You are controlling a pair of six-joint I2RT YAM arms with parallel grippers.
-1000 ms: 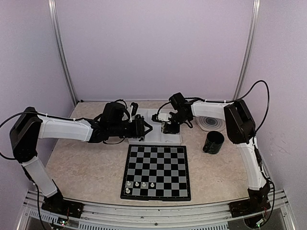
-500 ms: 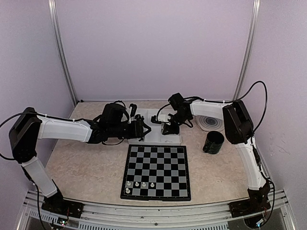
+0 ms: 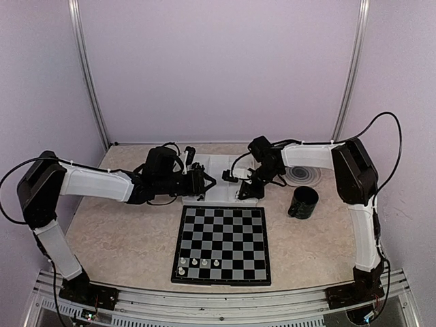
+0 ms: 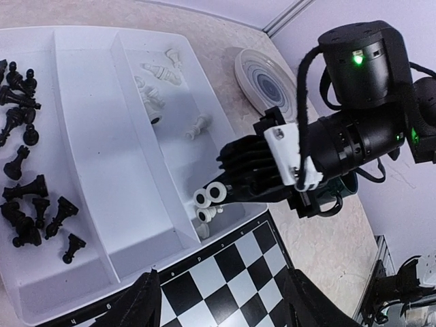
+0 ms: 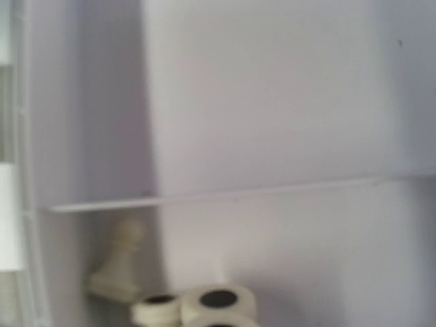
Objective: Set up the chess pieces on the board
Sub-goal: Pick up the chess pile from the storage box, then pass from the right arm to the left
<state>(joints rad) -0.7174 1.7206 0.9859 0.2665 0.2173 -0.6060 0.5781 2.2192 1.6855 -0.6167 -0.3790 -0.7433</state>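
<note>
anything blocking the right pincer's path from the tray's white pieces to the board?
Only the low rim of the tray lies between white pieces and board. Left pincer hangs aside, over the tray, off that path.

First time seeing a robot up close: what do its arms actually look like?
Both the left arm and right arm have white shells between bulky black joints, black jaws, and thin black cables looping alongside. A green light glows on the right wrist.
</note>
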